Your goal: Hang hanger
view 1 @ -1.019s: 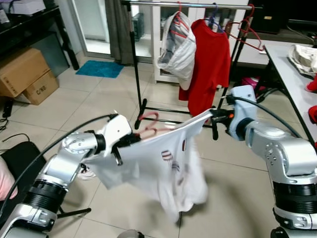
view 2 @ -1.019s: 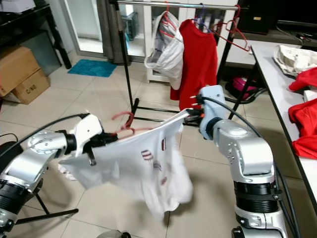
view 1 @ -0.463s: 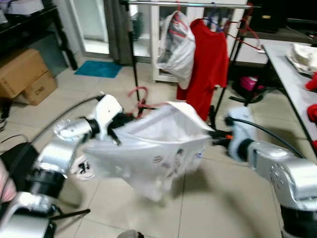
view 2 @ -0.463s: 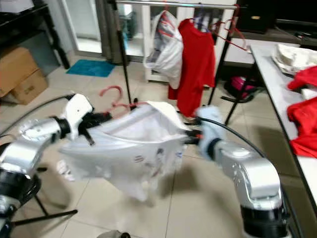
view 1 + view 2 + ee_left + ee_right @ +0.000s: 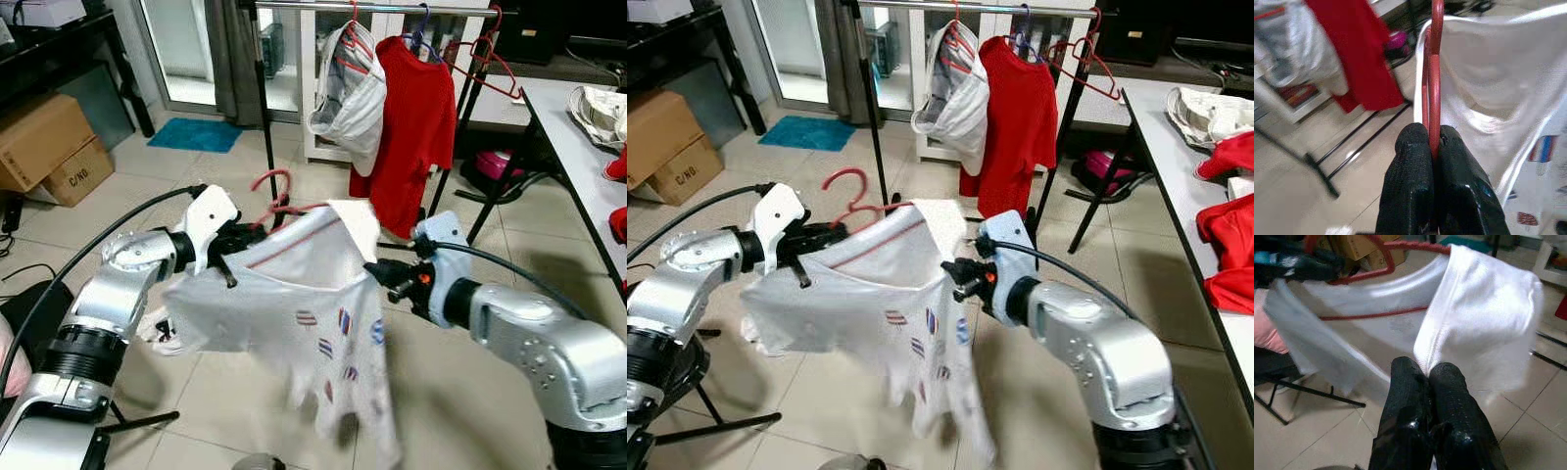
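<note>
My left gripper (image 5: 233, 247) is shut on the neck of a red hanger (image 5: 273, 188), whose hook points up toward the rack. In the left wrist view both black fingers (image 5: 1413, 161) clamp the red hanger (image 5: 1433, 73). A white T-shirt (image 5: 318, 313) with small red and blue prints drapes over the hanger and hangs down between my arms. My right gripper (image 5: 380, 273) is shut on the shirt's folded upper edge; its wrist view shows the white cloth (image 5: 1484, 318) pinched between the fingers. The clothes rack's bar (image 5: 392, 8) runs across the top, beyond the hanger.
On the rack hang a red shirt (image 5: 416, 117), a pale striped garment (image 5: 350, 98) and bare red hangers (image 5: 487, 61). Its black base (image 5: 294, 211) lies on the tiles ahead. Cardboard boxes (image 5: 44, 142) stand at left, a table (image 5: 573, 157) with clothes at right.
The shirt billowed up half a second ago and now hangs down flat. My right gripper has moved in closer to the hanger. The left gripper holds the hanger higher than a second ago.
</note>
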`<state>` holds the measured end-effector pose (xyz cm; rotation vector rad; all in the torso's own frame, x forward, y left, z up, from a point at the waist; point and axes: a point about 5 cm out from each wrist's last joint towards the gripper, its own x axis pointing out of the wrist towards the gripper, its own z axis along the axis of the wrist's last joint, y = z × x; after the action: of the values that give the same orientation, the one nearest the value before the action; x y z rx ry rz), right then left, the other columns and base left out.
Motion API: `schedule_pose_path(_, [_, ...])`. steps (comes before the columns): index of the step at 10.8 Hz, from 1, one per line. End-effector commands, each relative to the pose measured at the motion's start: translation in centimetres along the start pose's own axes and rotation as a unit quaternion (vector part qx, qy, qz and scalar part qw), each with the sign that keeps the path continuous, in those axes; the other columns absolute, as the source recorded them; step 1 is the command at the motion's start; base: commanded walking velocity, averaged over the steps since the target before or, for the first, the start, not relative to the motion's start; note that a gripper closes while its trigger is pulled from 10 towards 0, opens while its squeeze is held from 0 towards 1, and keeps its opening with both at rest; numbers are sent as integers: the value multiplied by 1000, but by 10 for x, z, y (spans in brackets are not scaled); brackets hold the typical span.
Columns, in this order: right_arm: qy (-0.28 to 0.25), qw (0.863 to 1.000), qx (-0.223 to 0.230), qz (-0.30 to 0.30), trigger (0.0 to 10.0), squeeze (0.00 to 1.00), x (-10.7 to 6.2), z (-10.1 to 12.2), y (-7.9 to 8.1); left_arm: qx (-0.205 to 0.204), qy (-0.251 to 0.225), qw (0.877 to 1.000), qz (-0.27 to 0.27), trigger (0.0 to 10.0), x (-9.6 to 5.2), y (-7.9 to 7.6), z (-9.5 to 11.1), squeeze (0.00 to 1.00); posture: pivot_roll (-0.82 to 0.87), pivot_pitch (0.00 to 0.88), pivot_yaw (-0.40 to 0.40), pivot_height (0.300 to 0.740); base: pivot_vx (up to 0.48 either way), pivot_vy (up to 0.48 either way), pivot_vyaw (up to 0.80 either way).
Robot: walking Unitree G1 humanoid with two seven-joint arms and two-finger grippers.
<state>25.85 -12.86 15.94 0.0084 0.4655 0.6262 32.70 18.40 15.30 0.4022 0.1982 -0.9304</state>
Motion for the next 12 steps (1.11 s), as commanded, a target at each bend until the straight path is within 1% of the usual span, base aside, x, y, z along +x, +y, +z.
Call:
schedule_pose_path(1, [-7,1000,-12,-11,10000,0,4,4,-1,13,-6,1000,-12,0,-5,1,6,0,-79,0,58,740,0,0,0])
schedule_pose_path(2, [8,1000,-4,12,10000,1000,3,-2,1,19,-4,1000,0,0,-10,10,10,0,-68,0,58,740,0,0,0])
schedule_pose_path(3, [18,999,-9,32,10000,1000,-2,-5,2,23,-4,1000,2,0,-15,16,13,0,-65,0,60,740,0,0,0])
schedule_pose_path(4, [29,998,-27,58,10000,1000,-8,-7,2,28,-4,1000,-5,0,-18,19,15,0,-62,0,67,740,0,0,0])
schedule_pose_path(5, [42,993,-77,74,10000,1000,-19,-9,-5,31,-12,999,-31,0,-21,21,19,0,-60,0,71,740,0,0,0])
schedule_pose_path(6, [4,991,-110,70,10000,1000,-27,2,-14,31,-24,997,-66,0,-22,19,22,0,-62,0,75,740,0,0,0])
schedule_pose_path(7, [-43,990,-126,52,10000,1000,-29,17,-20,30,-33,993,-106,0,-24,15,25,0,-62,0,78,740,0,0,0])
schedule_pose_path(8, [-117,979,-157,56,10000,1000,-34,41,-21,18,-47,985,-166,0,-27,9,30,0,-61,0,81,740,0,0,0])
schedule_pose_path(9, [-106,972,-171,119,10000,902,-39,46,-15,15,-42,979,-200,0,-28,7,33,0,-57,0,85,740,0,0,0])
schedule_pose_path(10, [-101,963,-188,163,10000,0,-43,50,-9,24,-37,974,-224,0,-29,7,35,0,-52,0,84,740,0,0,0])
schedule_pose_path(11, [-103,960,-192,178,10000,0,-43,53,-6,30,-39,971,-235,0,-29,6,38,0,-52,0,84,740,0,0,0])
schedule_pose_path(12, [-92,950,-210,211,10000,0,-33,53,7,44,-52,962,-263,0,-28,2,46,0,-55,0,110,740,0,0,0])
